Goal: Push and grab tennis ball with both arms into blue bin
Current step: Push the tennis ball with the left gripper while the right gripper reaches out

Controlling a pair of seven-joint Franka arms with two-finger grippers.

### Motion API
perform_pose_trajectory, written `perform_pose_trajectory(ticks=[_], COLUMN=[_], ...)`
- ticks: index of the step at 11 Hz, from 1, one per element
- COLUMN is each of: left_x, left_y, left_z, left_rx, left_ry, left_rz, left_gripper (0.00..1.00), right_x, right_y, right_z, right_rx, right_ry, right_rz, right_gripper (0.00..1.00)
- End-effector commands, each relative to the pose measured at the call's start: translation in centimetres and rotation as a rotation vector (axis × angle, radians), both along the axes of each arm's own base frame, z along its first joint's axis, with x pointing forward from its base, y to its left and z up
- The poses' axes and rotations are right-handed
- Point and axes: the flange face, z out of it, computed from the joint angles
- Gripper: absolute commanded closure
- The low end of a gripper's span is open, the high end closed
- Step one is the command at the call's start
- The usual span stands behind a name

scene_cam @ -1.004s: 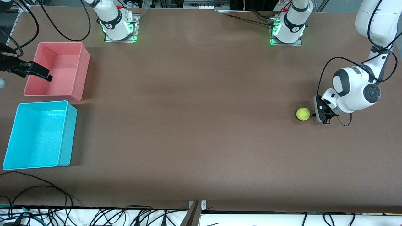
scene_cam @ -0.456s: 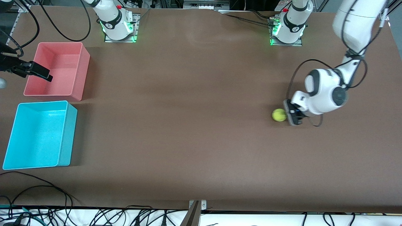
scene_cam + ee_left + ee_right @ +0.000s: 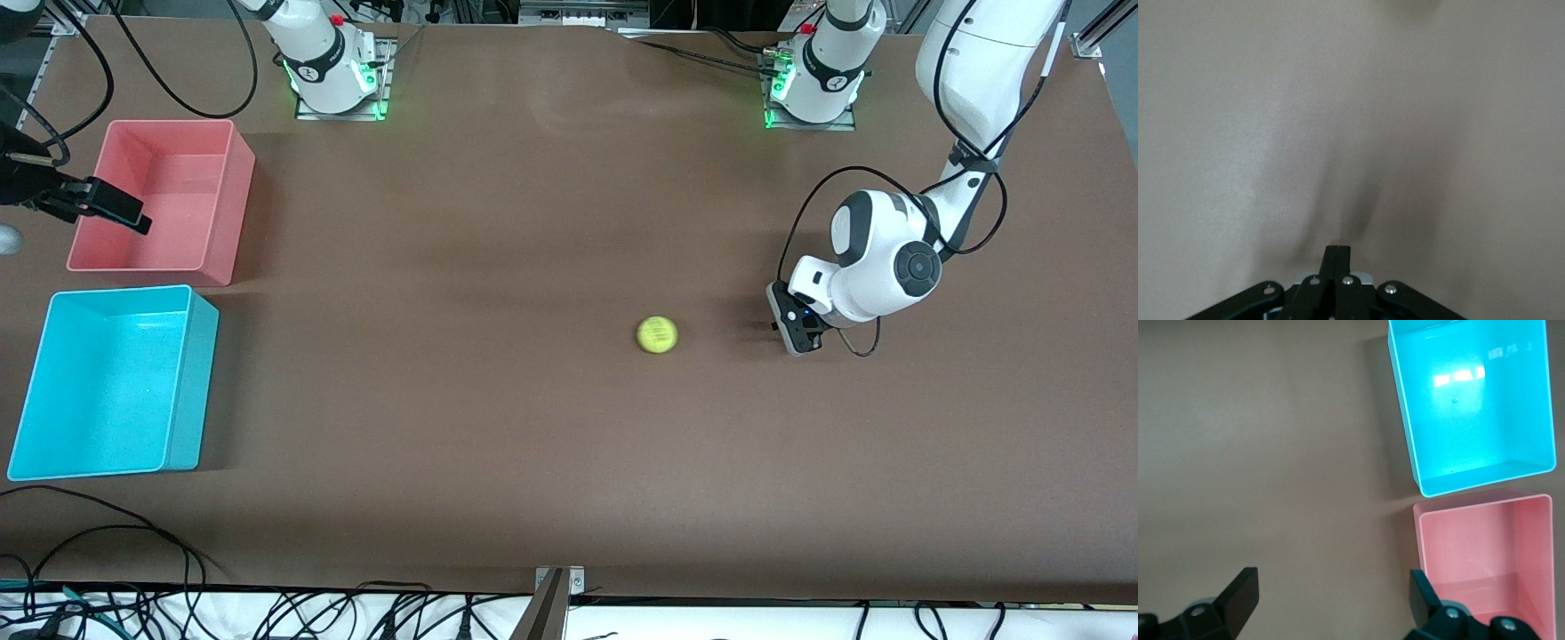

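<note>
Brown tabletop (image 3: 498, 444) carries everything we watch here, and going by the clock face of the front view, the blue bin (image 3: 178, 382) sits at nine o'clock near the right arm's end, with the pink bin (image 3: 227, 200) just beside it toward ten, farther from the front camera. Both bins look empty.

What changed over the last second is the ball. The left gripper (image 3: 794, 331), fingers pressed together, swept along the table from about three o'clock and struck the tennis ball (image 3: 657, 335). A moment ago the two were touching; now the ball has broken free and rolled toward the centre, well apart from the gripper, which has slowed near the table surface.

The right gripper (image 3: 111, 206), fingers spread wide and empty, hangs over the pink bin's outer wall, waiting.

We judge the push to be done, with the ball heading roughly toward nine o'clock. The grab and the drop into the blue bin are left to do.
</note>
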Motion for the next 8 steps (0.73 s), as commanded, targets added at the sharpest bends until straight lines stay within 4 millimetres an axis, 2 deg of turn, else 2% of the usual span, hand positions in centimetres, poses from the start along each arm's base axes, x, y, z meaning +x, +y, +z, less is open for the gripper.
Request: perform_pose_trajectory(ticks=[1, 3, 4, 6, 8], left_x=[-0.1, -0.1, -0.1, -0.1, -0.2], left_y=[0.4, 0.6, 0.7, 1.1, 2.2], left_z=[0.5, 0.6, 0.6, 0.5, 0.5], left_rx=[-0.005, -0.005, -0.005, -0.004, 0.003], left_ry=[-0.004, -0.004, -0.004, 0.001, 0.006], left_rz=[-0.007, -0.002, 0.000, 0.007, 0.033], left_gripper=[1.00, 1.00, 1.00, 1.00, 0.98], right_x=[1.6, 1.8, 2.2, 2.4, 2.4], right_y=[0.8, 0.8, 1.9, 2.1, 2.4], right_z=[-0.9, -0.8, -0.8, -0.8, -1.0], right_rx=[0.022, 0.022, 0.015, 0.007, 0.011], right_ry=[-0.024, -0.040, -0.060, -0.071, -0.063], right_rz=[0.000, -0.002, 0.013, 0.013, 0.017], right_gripper=[0.00, 0.00, 0.00, 0.00, 0.00])
